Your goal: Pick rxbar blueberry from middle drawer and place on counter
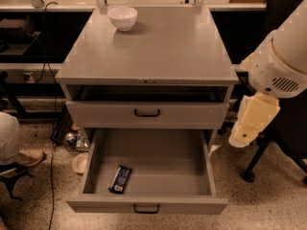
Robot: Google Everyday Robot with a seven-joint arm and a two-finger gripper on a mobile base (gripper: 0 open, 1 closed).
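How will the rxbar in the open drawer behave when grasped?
The rxbar blueberry lies flat on the middle drawer floor, so it likely won't roll. Small and thin, probably light; the wrapper may slip. The gripper hangs right of the drawer.

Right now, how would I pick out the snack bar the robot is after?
Find the broad grey counter bearing a white bowl, with the end effector hanging off to its right. Below it the deep middle drawer stands pulled open. The rxbar blueberry lies flat near the front-left corner, the only thing inside, dark-wrapped with pale markings.
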